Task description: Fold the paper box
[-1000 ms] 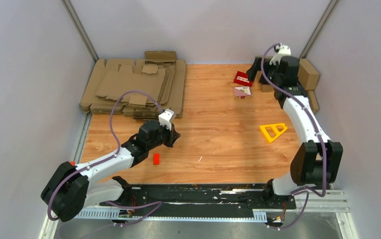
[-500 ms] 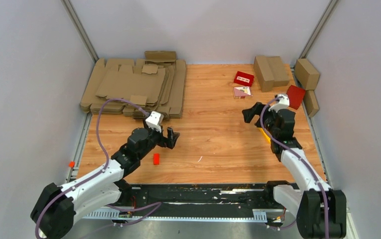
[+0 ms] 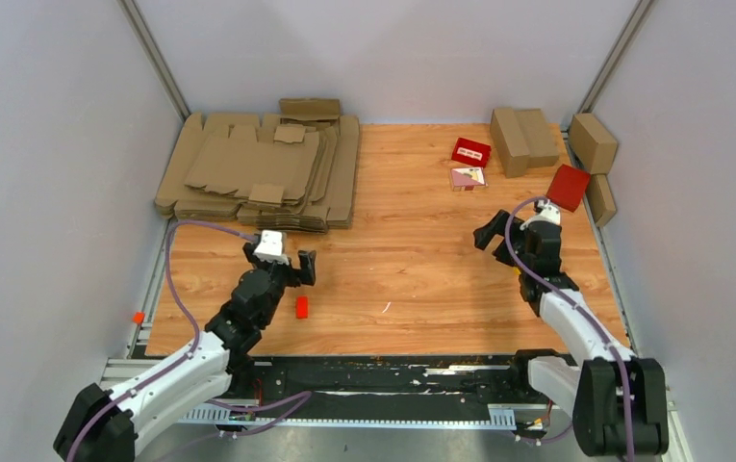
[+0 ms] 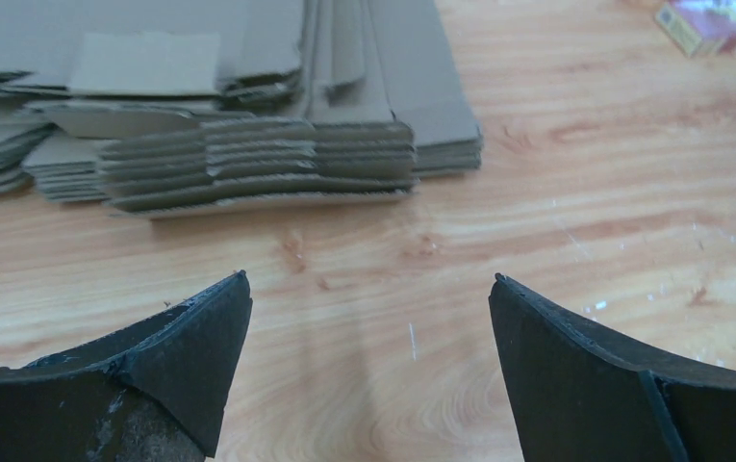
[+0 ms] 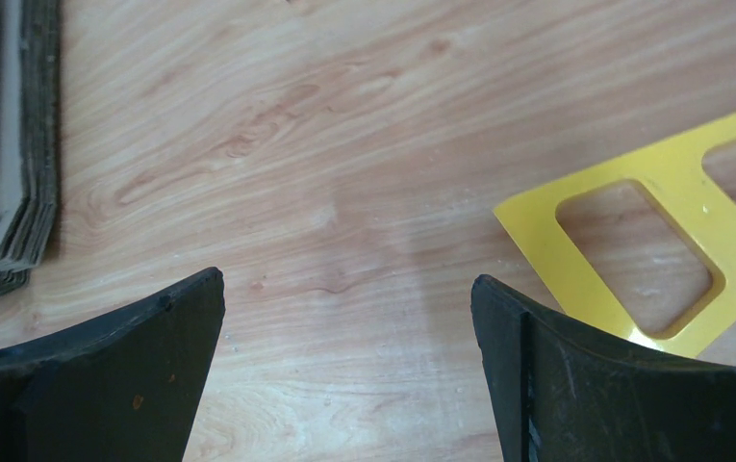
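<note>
Low over table (image 3: 412,279), left gripper (image 4: 369,281), right gripper (image 5: 346,277) agape.

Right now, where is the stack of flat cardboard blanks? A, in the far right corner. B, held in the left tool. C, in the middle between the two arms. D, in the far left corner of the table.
D: the stack of flat cardboard blanks lies in the far left corner of the wooden table, beyond the left tool, which is open and holds nothing.
</note>
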`<state>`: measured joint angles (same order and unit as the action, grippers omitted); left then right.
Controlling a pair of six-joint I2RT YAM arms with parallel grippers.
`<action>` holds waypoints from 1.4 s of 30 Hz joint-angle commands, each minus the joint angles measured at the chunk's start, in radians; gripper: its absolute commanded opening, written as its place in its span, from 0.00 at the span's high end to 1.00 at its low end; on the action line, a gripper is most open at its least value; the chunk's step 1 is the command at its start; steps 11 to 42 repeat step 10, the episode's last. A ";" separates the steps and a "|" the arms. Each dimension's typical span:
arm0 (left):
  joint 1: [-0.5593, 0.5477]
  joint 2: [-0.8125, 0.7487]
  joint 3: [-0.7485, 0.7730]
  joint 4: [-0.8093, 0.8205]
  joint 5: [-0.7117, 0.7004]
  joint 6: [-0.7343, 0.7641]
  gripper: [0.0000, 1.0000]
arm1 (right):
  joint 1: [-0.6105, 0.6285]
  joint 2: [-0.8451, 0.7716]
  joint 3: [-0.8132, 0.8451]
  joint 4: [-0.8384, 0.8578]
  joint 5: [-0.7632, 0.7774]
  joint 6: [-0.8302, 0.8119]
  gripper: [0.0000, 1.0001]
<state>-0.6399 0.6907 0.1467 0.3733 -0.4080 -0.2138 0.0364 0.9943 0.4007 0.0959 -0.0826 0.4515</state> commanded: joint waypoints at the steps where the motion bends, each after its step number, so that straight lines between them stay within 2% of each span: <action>1: 0.024 -0.075 0.005 0.002 -0.076 -0.015 0.00 | 0.001 0.096 0.088 -0.068 0.080 0.146 0.00; 7: 0.031 -0.102 0.009 0.004 -0.036 -0.013 0.00 | 0.002 0.166 0.076 -0.004 0.028 0.142 0.04; 10: 0.031 -0.092 0.013 0.009 -0.024 -0.008 0.00 | 0.002 0.159 0.080 -0.007 0.016 0.124 0.00; 42: 0.031 -0.092 0.013 0.009 -0.024 -0.008 0.00 | 0.002 0.159 0.080 -0.007 0.016 0.124 0.00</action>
